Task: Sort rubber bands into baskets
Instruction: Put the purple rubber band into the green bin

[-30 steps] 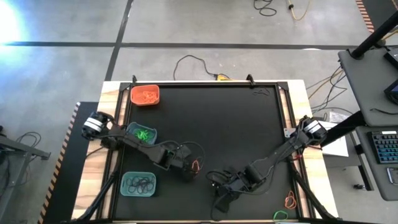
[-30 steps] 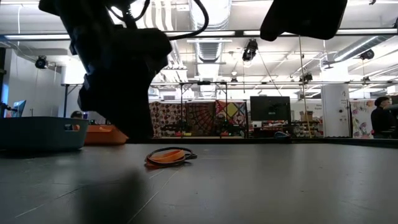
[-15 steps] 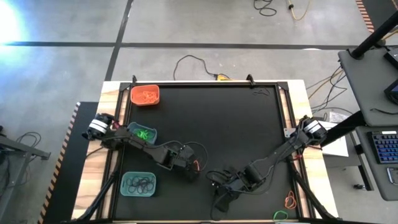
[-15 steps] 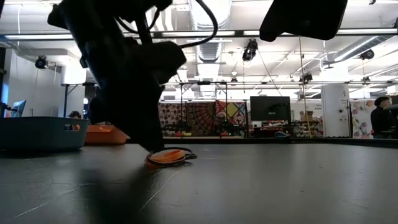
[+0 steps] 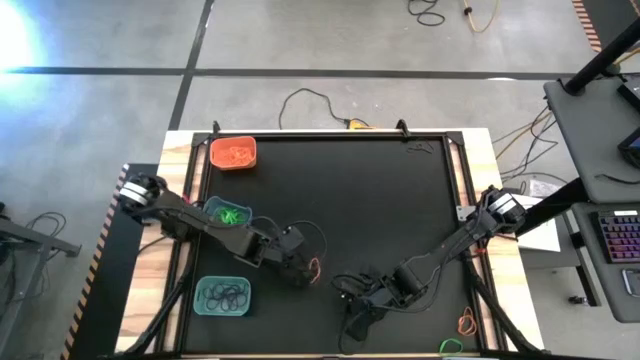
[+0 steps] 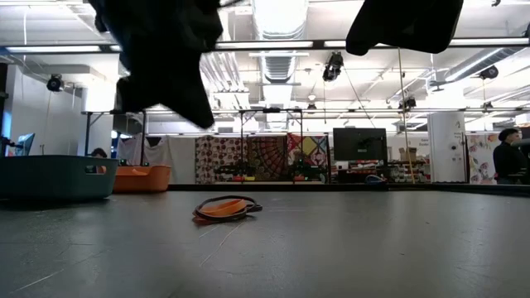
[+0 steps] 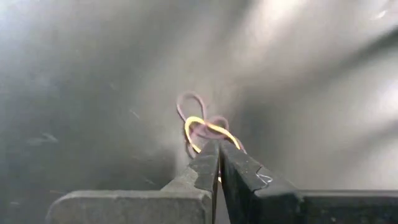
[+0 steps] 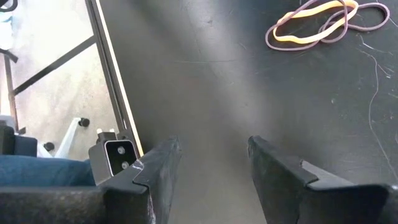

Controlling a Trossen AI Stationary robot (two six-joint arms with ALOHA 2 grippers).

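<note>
The left tool (image 5: 306,276) hangs over the middle of the black desk (image 5: 380,200), its fingers (image 7: 208,165) pressed together; whether they pinch a strand of the orange band (image 7: 208,127) just past their tips cannot be told. In the low view that band (image 6: 225,207) lies flat on the desk with the tool (image 6: 195,108) above it. The right tool (image 5: 356,318) hovers near the front edge, fingers (image 8: 158,168) apart and holding nothing. More bands (image 5: 466,322) lie at the front right corner. Three baskets stand along the left side: an orange one (image 5: 233,153) with orange bands, a teal one (image 5: 228,212) with green bands, and another teal one (image 5: 223,295) with black bands. No writing can be read anywhere.
</note>
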